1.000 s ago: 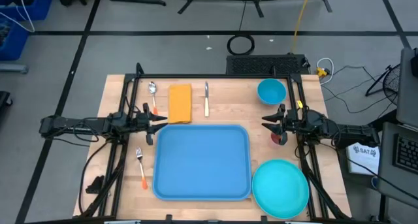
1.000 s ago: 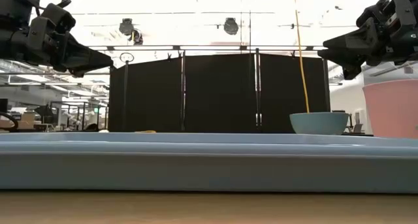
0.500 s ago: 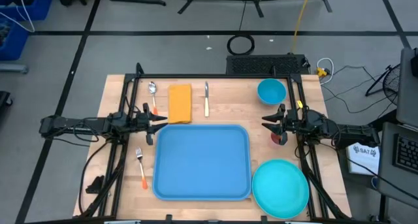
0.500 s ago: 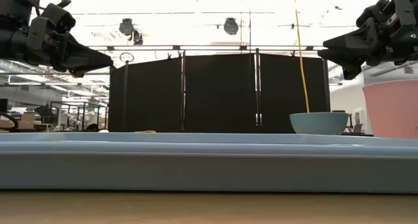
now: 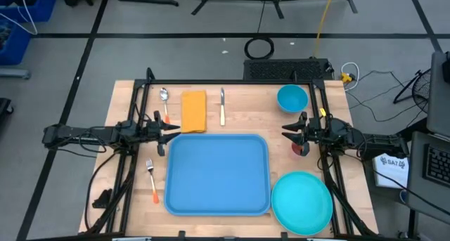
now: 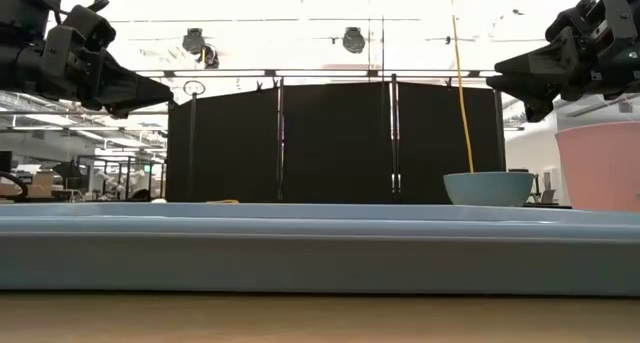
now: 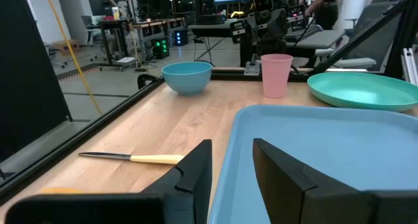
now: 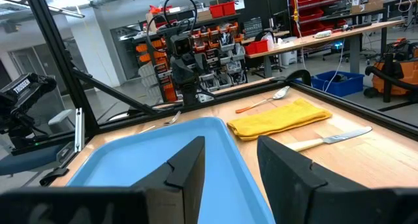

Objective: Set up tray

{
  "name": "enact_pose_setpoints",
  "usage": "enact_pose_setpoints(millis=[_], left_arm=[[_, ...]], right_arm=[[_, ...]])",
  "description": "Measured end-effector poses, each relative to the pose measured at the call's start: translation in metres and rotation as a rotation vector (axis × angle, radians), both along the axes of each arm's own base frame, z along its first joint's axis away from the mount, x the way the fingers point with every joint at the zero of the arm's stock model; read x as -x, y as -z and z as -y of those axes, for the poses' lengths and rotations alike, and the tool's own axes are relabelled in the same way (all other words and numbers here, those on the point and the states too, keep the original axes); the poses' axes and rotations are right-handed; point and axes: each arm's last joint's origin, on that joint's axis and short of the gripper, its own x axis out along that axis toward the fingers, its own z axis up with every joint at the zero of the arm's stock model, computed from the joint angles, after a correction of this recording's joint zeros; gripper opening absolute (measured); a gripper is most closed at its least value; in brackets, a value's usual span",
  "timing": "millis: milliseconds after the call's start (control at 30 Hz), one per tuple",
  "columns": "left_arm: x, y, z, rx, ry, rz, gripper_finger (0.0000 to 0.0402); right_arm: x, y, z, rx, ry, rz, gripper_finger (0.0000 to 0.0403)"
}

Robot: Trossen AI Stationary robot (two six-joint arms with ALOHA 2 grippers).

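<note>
The tray lies flat and bare mid-table, its short axis running from the near edge toward the napkin, knife and spoon. I have the left gripper at its far-left corner and the right gripper at its far-right corner, both parted and holding nothing. My worry: the right arm could topple the pink cup beneath it.

Some legible txt on the white box right of the table.
</note>
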Motion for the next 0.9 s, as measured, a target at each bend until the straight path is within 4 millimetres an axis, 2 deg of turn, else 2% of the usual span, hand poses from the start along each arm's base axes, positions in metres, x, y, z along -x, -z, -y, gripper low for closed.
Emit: enact_pose_setpoints(millis=[800,900], left_arm=[[0.0,-0.0004,0.0,0.0,-0.001,0.004,0.0118],[0.0,-0.0004,-0.0001,0.0,-0.001,0.004,0.0118]], right_arm=[[0.0,-0.0006,0.0,0.0,0.001,0.006,0.013],[0.0003,-0.005,0.0,0.004,0.001,0.051,0.013]])
